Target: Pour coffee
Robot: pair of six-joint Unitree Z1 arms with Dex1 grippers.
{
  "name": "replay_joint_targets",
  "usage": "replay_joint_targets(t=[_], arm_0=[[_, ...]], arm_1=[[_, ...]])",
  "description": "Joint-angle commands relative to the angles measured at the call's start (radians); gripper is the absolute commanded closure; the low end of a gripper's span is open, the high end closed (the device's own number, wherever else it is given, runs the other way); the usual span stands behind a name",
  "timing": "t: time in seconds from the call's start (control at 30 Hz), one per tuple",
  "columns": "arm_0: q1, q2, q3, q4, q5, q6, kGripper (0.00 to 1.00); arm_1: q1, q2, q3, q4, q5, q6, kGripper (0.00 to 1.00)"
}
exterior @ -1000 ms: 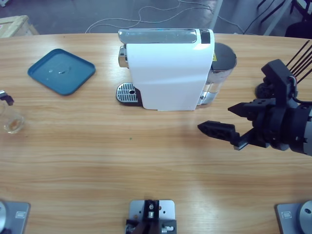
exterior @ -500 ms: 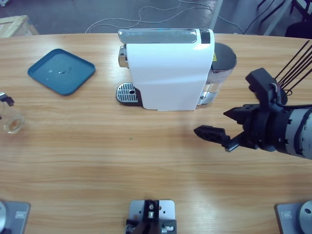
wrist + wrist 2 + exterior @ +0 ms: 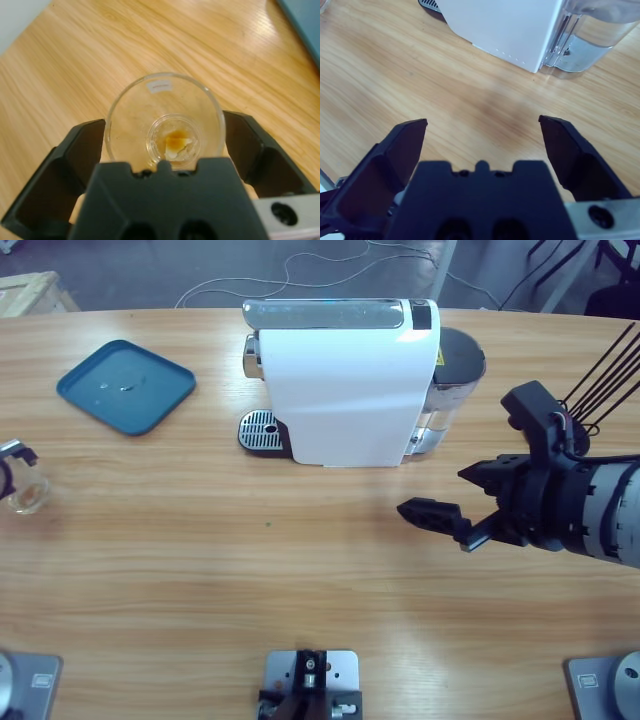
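A clear glass (image 3: 162,107) stands on the wooden table with a thin brown layer of coffee (image 3: 176,141) in its base. My left gripper (image 3: 165,120) is open, one jaw on each side of the glass and close to its wall. In the high view the glass (image 3: 25,495) sits at the far left edge, with only a bit of that gripper showing beside it. My right gripper (image 3: 435,490) hovers open and empty over the table, right of the middle and in front of the white coffee machine (image 3: 350,380).
The machine's drip grate (image 3: 260,428) faces left and its clear water tank (image 3: 455,380) is on its right. A teal tray (image 3: 125,385) lies at the back left. In the right wrist view the machine (image 3: 500,25) and its tank (image 3: 595,35) lie ahead.
The left gripper has shifted at the left edge and now sits closer around the glass. The right arm moved slightly left, then held still.
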Motion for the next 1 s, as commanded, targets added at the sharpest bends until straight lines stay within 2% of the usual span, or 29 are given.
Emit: replay_joint_targets(t=[0.03,0.1,0.2,0.27,0.33,0.37,0.4,0.43,0.47,0.5,0.53,0.57,0.6,0.7,0.8,0.9,1.0], arm_0=[[0.03,0.057,0.035,-0.076,0.018,0.036,0.13],[0.04,0.055,0.042,-0.097,0.018,0.059,0.178],[0.056,0.043,0.057,-0.126,0.017,0.079,0.432],[0.06,0.038,0.065,-0.138,0.016,0.084,0.556],[0.061,0.031,0.077,-0.152,0.02,0.084,0.555],[0.061,0.024,0.079,-0.153,0.022,0.084,0.507],[0.061,0.02,0.081,-0.153,0.022,0.085,0.386],[0.062,0.018,0.08,-0.154,0.02,0.091,0.433],[0.064,0.015,0.08,-0.158,0.019,0.101,0.56],[0.064,0.01,0.077,-0.168,0.019,0.128,0.566],[0.064,0.0,0.076,-0.179,0.017,0.158,0.637],[0.064,-0.014,0.077,-0.187,0.015,0.173,0.834],[0.064,-0.025,0.078,-0.188,0.012,0.176,0.936],[0.056,-0.099,0.077,-0.189,-0.008,0.241,1.0],[0.041,-0.231,0.057,-0.19,-0.042,0.366,1.0],[0.041,-0.35,0.012,-0.191,-0.142,0.565,1.0],[0.048,-0.416,-0.04,-0.202,-0.322,0.828,1.0]], arm_1=[[0.012,0.044,0.001,0.004,0.003,-0.002,0.0],[0.012,0.046,-0.001,0.005,0.004,-0.002,0.0],[0.012,0.052,-0.008,0.007,0.004,-0.002,0.0],[0.012,0.055,-0.011,0.007,0.005,-0.001,0.0],[0.012,0.056,-0.013,0.007,0.006,-0.001,0.0],[0.012,0.056,-0.013,0.007,0.006,-0.001,0.0],[0.012,0.055,-0.013,0.007,0.006,-0.001,0.0],[0.012,0.054,-0.013,0.007,0.006,-0.001,0.0],[0.012,0.053,-0.013,0.007,0.007,-0.001,0.0],[0.012,0.052,-0.013,0.007,0.007,-0.001,0.0],[0.012,0.049,-0.013,0.008,0.007,-0.001,0.0],[0.012,0.044,-0.013,0.01,0.006,-0.001,0.0],[0.012,0.04,-0.013,0.013,0.005,-0.001,0.0],[0.012,0.013,-0.027,0.054,-0.005,-0.001,0.0],[0.012,-0.056,-0.069,0.184,-0.05,-0.033,0.0],[0.012,-0.161,-0.148,0.334,-0.101,-0.044,0.0],[0.012,-0.256,-0.2,0.465,-0.157,-0.044,0.0]])
